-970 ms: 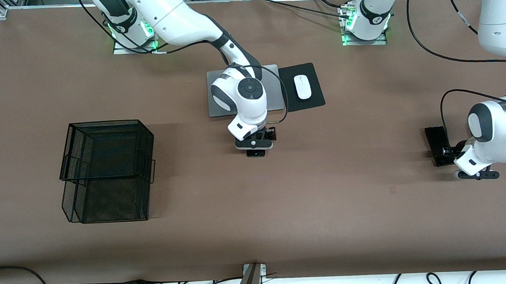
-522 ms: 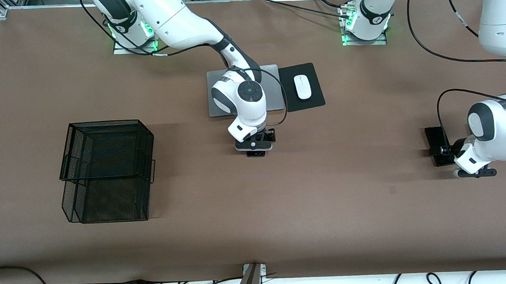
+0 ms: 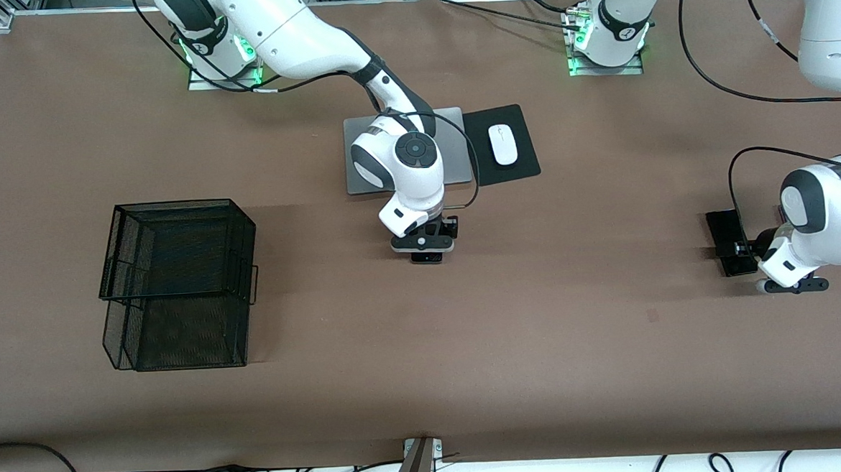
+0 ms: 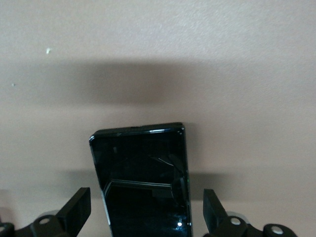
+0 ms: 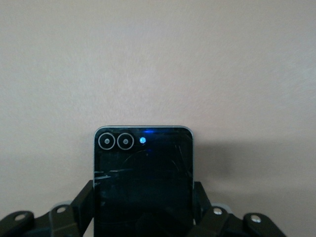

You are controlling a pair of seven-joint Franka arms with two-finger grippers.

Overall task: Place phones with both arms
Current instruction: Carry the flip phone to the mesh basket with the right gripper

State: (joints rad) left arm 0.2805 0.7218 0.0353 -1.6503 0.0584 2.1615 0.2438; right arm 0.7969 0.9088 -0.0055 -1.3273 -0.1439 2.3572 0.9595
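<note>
Table (image 3: 541, 345) brown, with a black wire-mesh basket (image 3: 178, 284) well off toward the right arm's end, far from either claw. Grey laptop (image 3: 359, 160) sits under the right arm's wrist, with a white mouse (image 3: 503, 144) on a black pad (image 3: 524, 160) beside it. Right gripper (image 3: 425, 252) is down at the table just in front of the laptop, fingers (image 5: 84, 202) pinched in against both side edges of the small square phone (image 5: 143, 173); dual lenses and a blue light sit at the phone's free end, pointing away from the claw. It looks gripped, and I can't tell whether it's off the table. Left gripper (image 3: 741, 249) is low at the left arm's end of the table, jaws wide, straddling the long slim black phone (image 4: 143, 177): one finger (image 4: 74, 212) on each side, both clear of the edges. The slab's long axis runs straight out from the claw, so the jaws face its narrow width; closing where they stand should catch it. Each arm has its own phone.
</note>
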